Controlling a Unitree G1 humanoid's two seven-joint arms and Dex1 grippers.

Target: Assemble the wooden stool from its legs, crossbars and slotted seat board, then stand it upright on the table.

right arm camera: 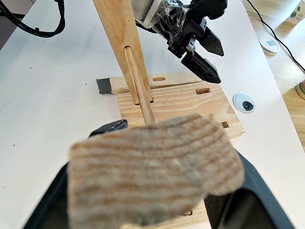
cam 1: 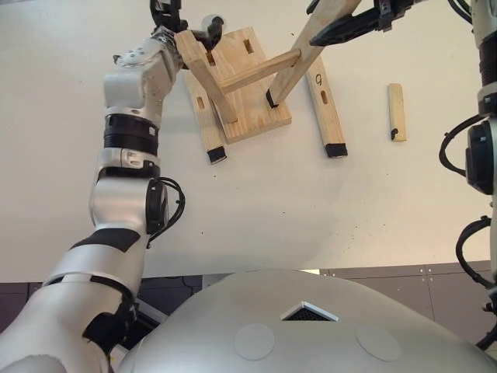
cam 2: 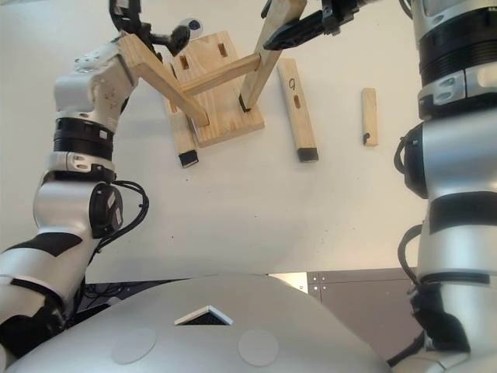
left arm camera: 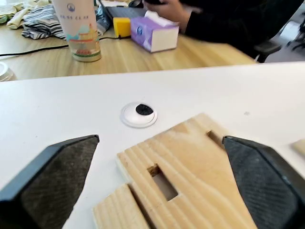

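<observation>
The slotted seat board (cam 1: 250,99) lies flat on the white table (cam 1: 272,210). Two legs stand slanted on it, joined by a crossbar (cam 1: 260,70). My right gripper (cam 1: 332,27) is shut on the right-hand leg (cam 1: 297,66) near its top; its end grain (right arm camera: 152,176) sits between the fingers. My left gripper (cam 1: 189,23) is open, its fingers (left arm camera: 57,176) wide apart with nothing between them, beyond the left-hand leg (cam 1: 208,78). A third leg (cam 1: 326,109) lies to the right of the board. A fourth leg (cam 1: 210,136) lies at the board's left edge.
A short loose crossbar (cam 1: 397,113) lies on the table to the far right. A round white cable grommet (left arm camera: 138,114) sits behind the board. Beyond the table's far edge, a wooden desk holds a cup (left arm camera: 78,28) and a tissue box (left arm camera: 155,33).
</observation>
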